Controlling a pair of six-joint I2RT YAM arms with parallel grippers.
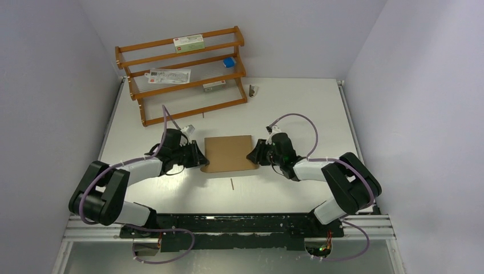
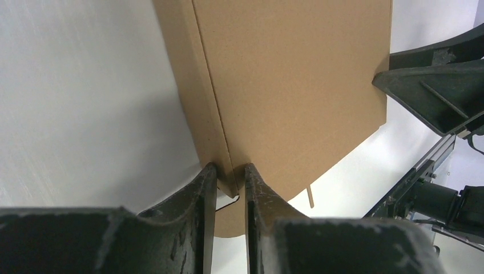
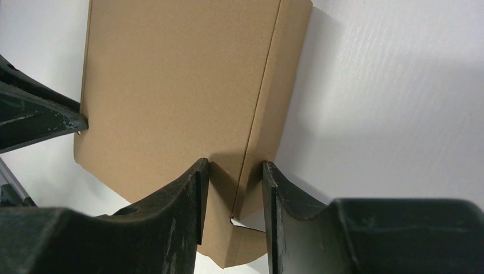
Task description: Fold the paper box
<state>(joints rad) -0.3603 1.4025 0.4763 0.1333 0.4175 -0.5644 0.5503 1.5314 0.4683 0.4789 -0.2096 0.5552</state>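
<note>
**Two hands are meeting at the brown box**

The paper box (image 1: 229,153) is lying in the middle of the desk (image 1: 297,108), looking flat and thin from above. The left hand (image 1: 200,155) is touching its left side. The right hand (image 1: 252,154) is touching its right side.

In the left wrist view, the left hand's fingers (image 2: 200,194) are squeezing tight on a corner of the box, with only cardboard between them. In the right wrist view, the right hand's fingers (image 3: 285,194) are standing wider apart, one on each side of the box's folded edge. They are pinching it.

A wooden rack (image 1: 182,74) is standing at the far left of the desk. Its top shelf is holding a white carton (image 1: 189,41) with a red label. Lower down, a small blue box (image 1: 229,61) is sitting near the right end, and a flat white packet (image 1: 169,76) is lying more to the left.

A thin little stick (image 1: 232,183) is lying just in front of the paper box, not touching it. White desk is showing all around the box, most of it behind and to the right. Walls are standing along the left, right and far edges.
</note>
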